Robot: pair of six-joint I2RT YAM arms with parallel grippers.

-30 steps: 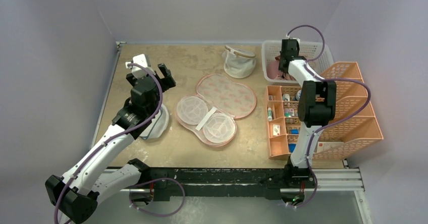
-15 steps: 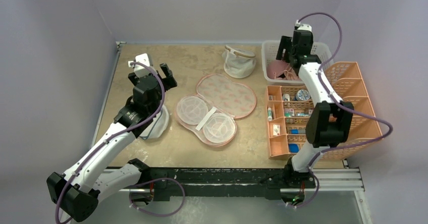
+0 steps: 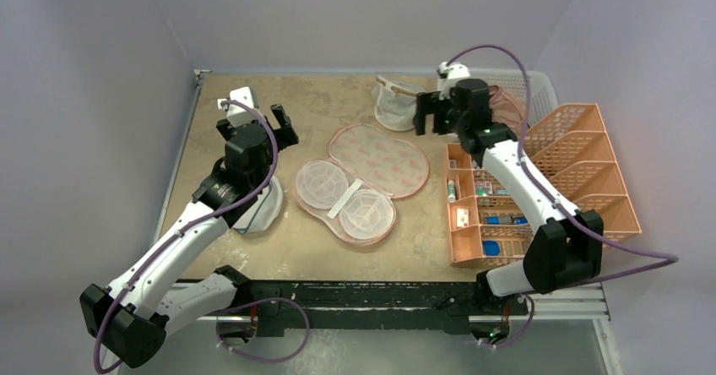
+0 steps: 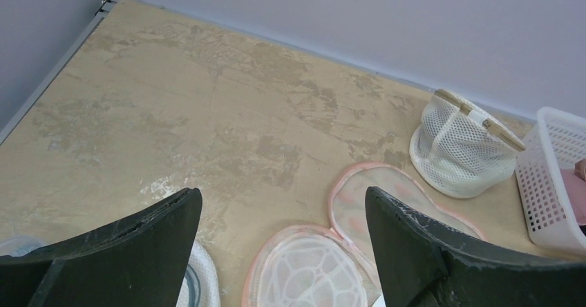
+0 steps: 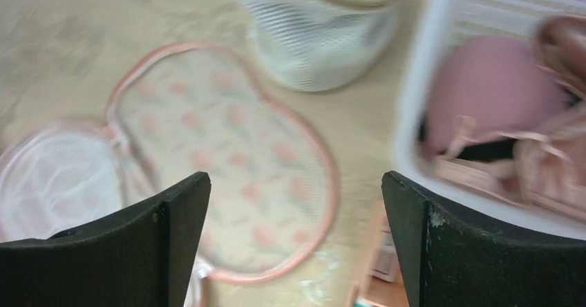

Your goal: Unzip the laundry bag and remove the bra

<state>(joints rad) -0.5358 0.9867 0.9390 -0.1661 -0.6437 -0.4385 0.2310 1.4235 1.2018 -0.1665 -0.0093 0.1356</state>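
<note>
The right gripper [image 5: 296, 189] hangs wide open and empty. The flat peach leaf-printed laundry bag [image 3: 377, 159] lies unzipped to its left, long axis across the table. The dusty brownish-pink bra [image 5: 553, 156], though blurred, appears to lie in the white plastic basket [image 5: 414, 92] on its right. The left gripper [image 4: 282, 196], also open and empty, is farther off.

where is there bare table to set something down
Bare: the far-left table, between the back wall, the laundry bag and the white mesh cup-shaped pouch; also the near strip before the laundry bag. Crowded: the right side, with white basket, orange organiser and file rack.
</note>
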